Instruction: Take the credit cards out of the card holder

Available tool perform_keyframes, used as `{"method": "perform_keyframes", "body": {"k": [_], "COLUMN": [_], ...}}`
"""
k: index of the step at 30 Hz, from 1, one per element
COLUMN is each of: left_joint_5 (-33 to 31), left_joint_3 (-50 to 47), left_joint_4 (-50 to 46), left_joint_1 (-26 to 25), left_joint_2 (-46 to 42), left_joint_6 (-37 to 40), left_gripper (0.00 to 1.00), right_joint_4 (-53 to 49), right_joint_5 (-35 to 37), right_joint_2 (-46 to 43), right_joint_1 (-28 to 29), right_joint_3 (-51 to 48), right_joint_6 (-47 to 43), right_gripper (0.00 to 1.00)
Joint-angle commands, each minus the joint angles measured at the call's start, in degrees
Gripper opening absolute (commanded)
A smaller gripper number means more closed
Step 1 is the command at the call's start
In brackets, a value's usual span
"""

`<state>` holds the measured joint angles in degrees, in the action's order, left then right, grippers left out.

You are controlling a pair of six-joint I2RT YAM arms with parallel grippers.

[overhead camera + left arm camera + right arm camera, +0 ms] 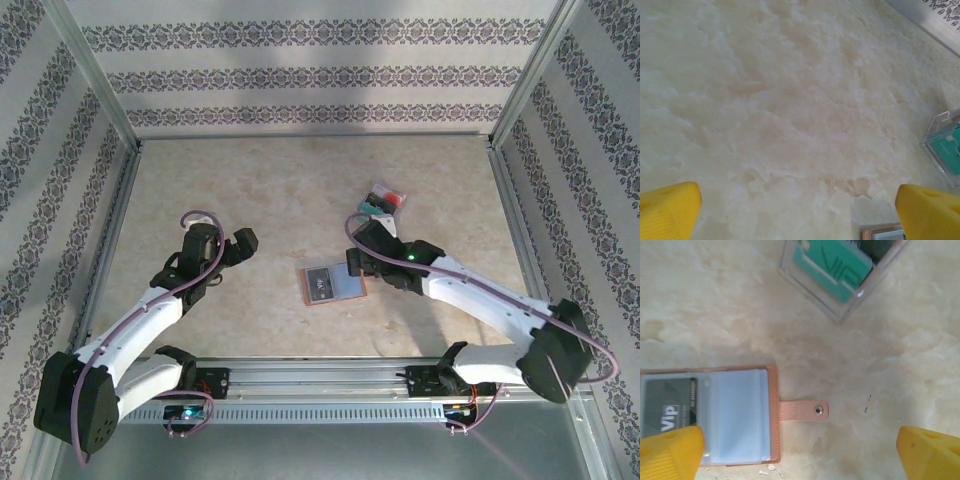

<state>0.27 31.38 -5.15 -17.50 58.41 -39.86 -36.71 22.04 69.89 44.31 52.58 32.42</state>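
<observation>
Card holder (735, 415) (open) beneath right pincer (800, 452)

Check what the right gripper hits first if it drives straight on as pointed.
Likely the table just beside the strap of the wallet: the right gripper points down at that bare patch. One finger hangs over the wallet and may touch first; depth is unclear.

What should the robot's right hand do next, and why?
Probably shift the right hand over the grey card and lower it. The card holder lies open, that card sits in its clear pocket, and the open hand hangs mostly over bare table beside it.
</observation>
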Motion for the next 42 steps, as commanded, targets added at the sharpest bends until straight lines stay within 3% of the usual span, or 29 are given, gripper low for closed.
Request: {"method": "perform_keyframes", "body": {"k": [1,6,9,17,28,38,42], "left_joint_5": [1.7,3.9,5.1,7.6,14.2,14.4,14.4], "left_joint_3": [1.6,1.9,2.3,6.2,9.1,11.9,12.2], "left_joint_4": [0.7,2.3,3.4,3.3,7.1,6.5,6.5], "left_joint_1": [0.5,-0.8,-3.1,-14.1,-21.2,-22.8,-23.1], "left_joint_2": [0.3,2.1,4.1,13.9,27.0,32.0,32.8], "left_joint_6": [0.8,0.5,0.6,3.8,4.6,6.5,6.5], "left_gripper": [1.00,0.99,0.95,0.77,0.47,0.34,0.30], "right_joint_4": [3.2,5.6,8.7,12.5,14.2,16.9,17.5], "right_joint_5": [-0.9,-10.1,-12.1,-19.5,-33.3,-40.4,-41.3], "right_joint_2": [-4.3,-6.3,-6.5,-2.8,6.7,16.2,18.4], "right_joint_1": [-1.6,-6.5,-7.1,-8.2,-9.8,-9.5,-8.4], "right_joint_3": [-1.9,-3.4,-5.0,-5.2,-4.3,-2.2,-1.2], "right_joint_6": [-3.4,-3.4,-3.9,-0.4,1.2,2.1,1.9], "right_gripper": [0.98,0.98,0.98,0.97,0.73,0.42,0.41]}}
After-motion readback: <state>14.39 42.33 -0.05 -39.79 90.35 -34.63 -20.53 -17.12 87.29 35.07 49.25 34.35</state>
